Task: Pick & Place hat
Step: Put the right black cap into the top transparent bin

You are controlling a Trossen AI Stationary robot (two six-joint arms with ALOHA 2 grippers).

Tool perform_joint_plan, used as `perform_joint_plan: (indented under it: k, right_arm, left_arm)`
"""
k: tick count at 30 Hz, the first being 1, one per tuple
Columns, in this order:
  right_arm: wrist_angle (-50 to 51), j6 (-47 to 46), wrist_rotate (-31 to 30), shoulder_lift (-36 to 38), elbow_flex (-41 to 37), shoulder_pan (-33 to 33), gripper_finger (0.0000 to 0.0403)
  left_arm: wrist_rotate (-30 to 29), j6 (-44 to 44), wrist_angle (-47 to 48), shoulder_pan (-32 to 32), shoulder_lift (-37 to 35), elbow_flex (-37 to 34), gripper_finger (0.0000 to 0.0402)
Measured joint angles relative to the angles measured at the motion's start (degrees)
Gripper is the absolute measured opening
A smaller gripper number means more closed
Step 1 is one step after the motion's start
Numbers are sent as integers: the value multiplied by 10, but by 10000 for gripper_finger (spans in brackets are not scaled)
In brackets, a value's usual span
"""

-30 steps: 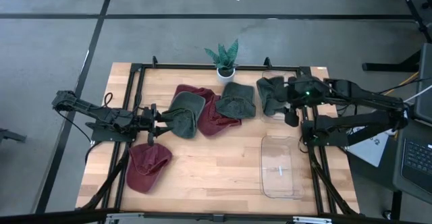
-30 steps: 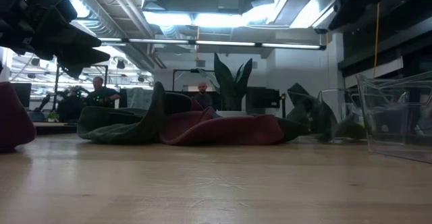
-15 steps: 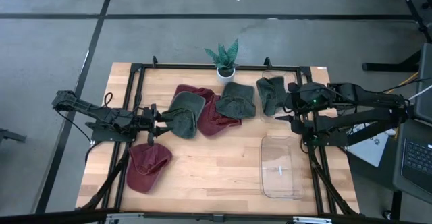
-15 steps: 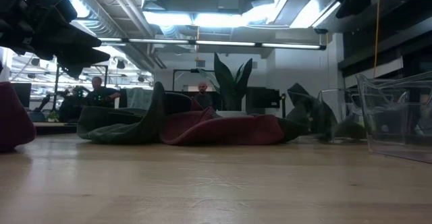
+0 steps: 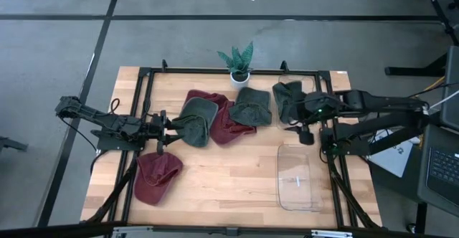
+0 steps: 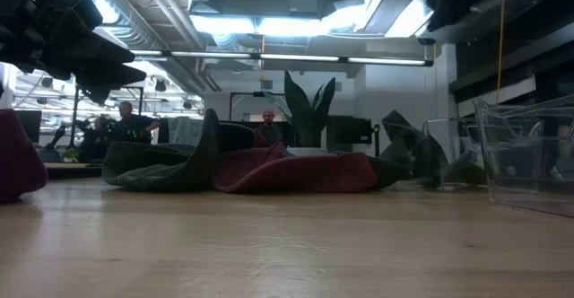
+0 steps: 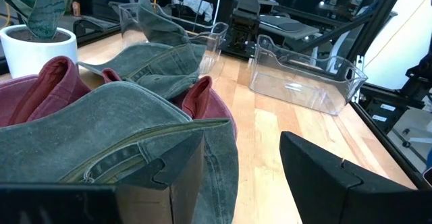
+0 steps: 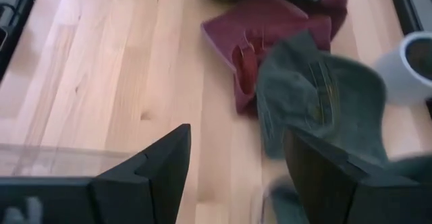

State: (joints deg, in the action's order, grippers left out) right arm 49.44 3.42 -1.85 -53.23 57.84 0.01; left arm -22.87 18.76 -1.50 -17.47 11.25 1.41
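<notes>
Both pairs of fingers stand spread with nothing between them: the right gripper [image 5: 304,132] hangs above bare wood, the left gripper [image 5: 162,130] waits at the brim of the green hat [image 5: 199,120] near table centre. The hat at issue seems to be the dark green one [image 5: 287,98] lying partly in a clear bin at about one o'clock. Within the last second the right gripper has swung from over that hat toward centre, empty, so no pick has begun. The empty clear bin [image 5: 297,177] sits at four o'clock, the maroon hat [image 5: 156,175] at eight. The right wrist view shows another green hat [image 8: 317,109] ahead, beside a maroon one [image 8: 266,28].
</notes>
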Motion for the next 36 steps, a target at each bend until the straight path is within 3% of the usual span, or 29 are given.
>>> perform_joint_plan:
  k: [19,26,30,36]
  right_arm:
    - [-259,-5,41,-179,0,-2,233]
    - [-221,42,31,-249,71,-22,232]
    - [-158,48,-2,-299,125,-37,232]
    - [-79,48,-6,-363,173,-47,232]
  left_arm:
    - [0,0,0,0,0,0,191]
    - [0,0,0,0,0,0,191]
    - [0,0,0,0,0,0,191]
    - [0,0,0,0,0,0,191]
